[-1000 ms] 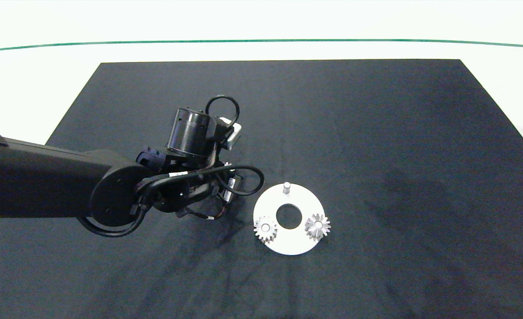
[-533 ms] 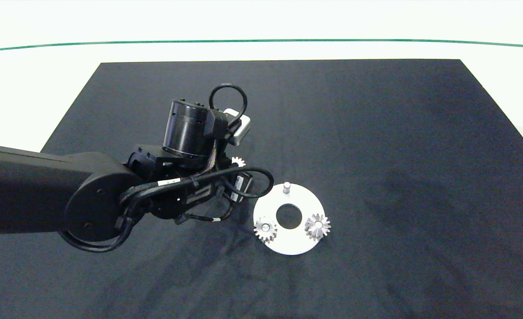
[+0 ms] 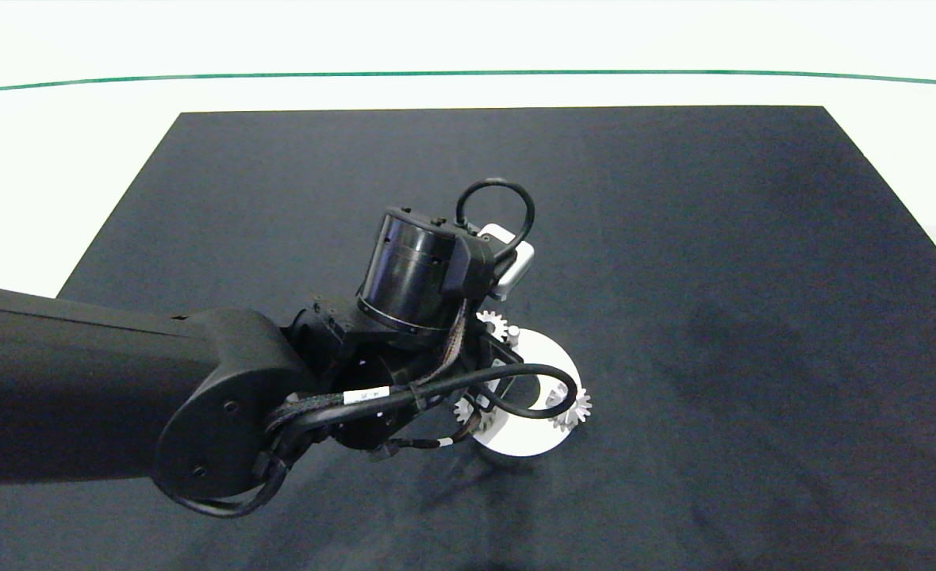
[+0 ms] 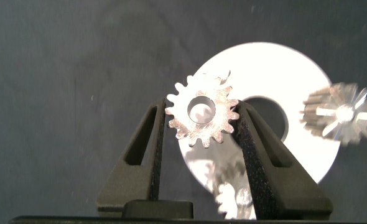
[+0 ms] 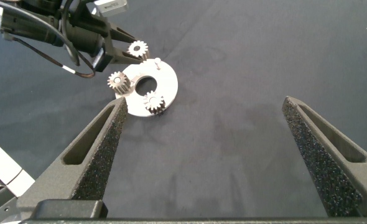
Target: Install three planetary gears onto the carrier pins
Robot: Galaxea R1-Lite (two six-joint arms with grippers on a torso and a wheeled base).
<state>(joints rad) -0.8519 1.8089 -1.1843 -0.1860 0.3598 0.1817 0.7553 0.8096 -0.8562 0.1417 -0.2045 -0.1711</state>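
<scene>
The left gripper [image 4: 202, 134] clamps a third planetary gear [image 4: 202, 112] by its toothed rim between two dark fingers [image 4: 149, 143], holding it flat above the white carrier disc [image 4: 295, 81]. In the head view the left arm reaches in over the black mat [image 3: 714, 238] and covers much of the disc [image 3: 547, 349]; the held gear [image 3: 490, 325] peeks out beside the wrist, just next to the one bare carrier pin [image 3: 513, 333] at the far side of the disc. Two other planetary gears already sit on the disc: one on the near-left side [image 3: 463, 410], partly hidden behind a cable, the other on the right edge [image 3: 575, 407]. The right wrist view shows the same layout from a distance, with the held gear [image 5: 137, 47] close to the free pin [image 5: 157, 61] and the two seated gears [image 5: 117, 81] [image 5: 152, 99] on the disc [image 5: 168, 84]. The right gripper [image 5: 211, 124] hangs well away from the disc, its fingers spread wide and holding nothing
</scene>
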